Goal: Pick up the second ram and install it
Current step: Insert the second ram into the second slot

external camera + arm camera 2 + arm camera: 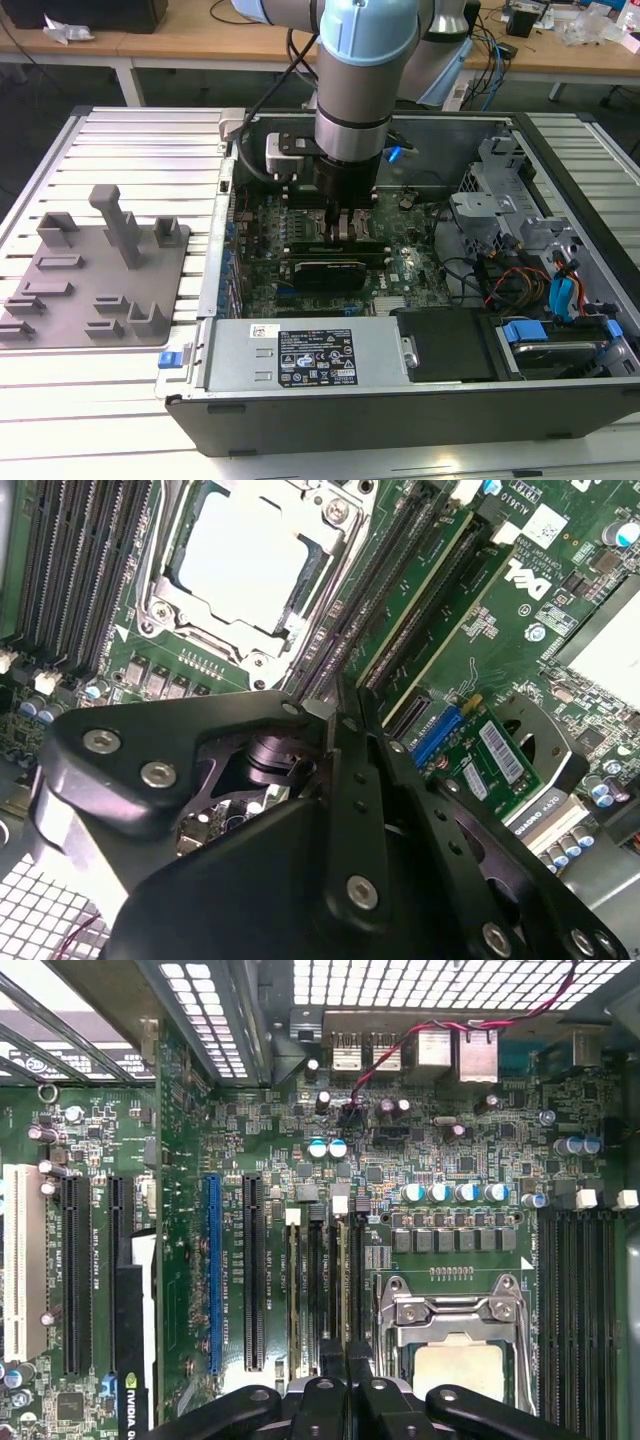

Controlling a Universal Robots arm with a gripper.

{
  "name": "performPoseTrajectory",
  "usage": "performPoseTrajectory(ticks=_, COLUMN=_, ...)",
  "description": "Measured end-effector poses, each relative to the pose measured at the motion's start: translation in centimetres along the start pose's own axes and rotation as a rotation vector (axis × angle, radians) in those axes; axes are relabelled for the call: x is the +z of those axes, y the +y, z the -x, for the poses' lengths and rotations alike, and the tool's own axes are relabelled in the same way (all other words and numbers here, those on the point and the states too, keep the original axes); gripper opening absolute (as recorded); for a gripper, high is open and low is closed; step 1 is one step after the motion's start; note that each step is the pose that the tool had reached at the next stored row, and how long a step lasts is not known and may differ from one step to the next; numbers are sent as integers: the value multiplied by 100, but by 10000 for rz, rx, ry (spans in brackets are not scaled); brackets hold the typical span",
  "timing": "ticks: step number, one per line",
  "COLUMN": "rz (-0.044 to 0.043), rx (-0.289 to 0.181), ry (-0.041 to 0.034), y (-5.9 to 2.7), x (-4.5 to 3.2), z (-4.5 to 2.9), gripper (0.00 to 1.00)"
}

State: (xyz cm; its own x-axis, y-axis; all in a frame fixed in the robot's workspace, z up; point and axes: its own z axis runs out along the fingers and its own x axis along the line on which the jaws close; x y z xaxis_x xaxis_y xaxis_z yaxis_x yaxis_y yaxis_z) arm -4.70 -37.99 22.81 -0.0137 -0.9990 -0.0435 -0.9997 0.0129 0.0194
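I see the gripper point(345, 228) down inside the open computer case point(400, 400), jaws closed narrow over the second ram point(425, 595); stick sits in a motherboard point(250, 1140) slot beside the CPU socket point(455, 1345); grey tray point(95, 265) on worktop point(140, 150).

I count one robot arm point(350, 60) carrying one gripper point(348, 228). There is one open computer case point(400, 400), and it holds one motherboard point(450, 1140).

On the board I count:
- one CPU socket point(455, 1330)
- one bank of four memory slots point(325, 1280) on one side of the socket
- a second bank of four point(578, 1280) on the other side
- one white expansion slot point(15, 1260)
- one blue expansion slot point(212, 1270)
- three black expansion slots point(255, 1270)
- one row of four blue-topped capacitors point(455, 1192) near the socket

Outside the case I count one grey tray point(60, 300).
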Motion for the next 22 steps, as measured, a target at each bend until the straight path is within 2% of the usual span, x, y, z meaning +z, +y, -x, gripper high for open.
performPoseTrajectory(ticks=4, rz=-1, rx=0, ry=-2, y=0, x=2, z=0, gripper=9)
performPoseTrajectory(ticks=5, rz=-1, rx=0, ry=-2, y=0, x=2, z=0, gripper=11)
performPoseTrajectory(ticks=6, rz=0, rx=0, ry=-1, y=0, x=2, z=0, gripper=17)
performPoseTrajectory(ticks=7, rz=0, rx=0, ry=-1, y=0, x=-3, z=0, gripper=17)
performPoseTrajectory(ticks=11, rz=0, rx=1, ry=-1, y=4, x=-211, z=9, gripper=17)
performPoseTrajectory(ticks=12, rz=-1, rx=0, ry=-2, y=4, x=-227, z=10, gripper=17)
performPoseTrajectory(ticks=14, rz=0, rx=0, ry=0, y=-23, x=-229, z=11, gripper=17)
performPoseTrajectory(ticks=18, rz=-1, rx=0, ry=1, y=-159, x=-231, z=12, gripper=17)
performPoseTrajectory(ticks=22, rz=-1, rx=1, ry=2, y=-160, x=-232, z=13, gripper=17)
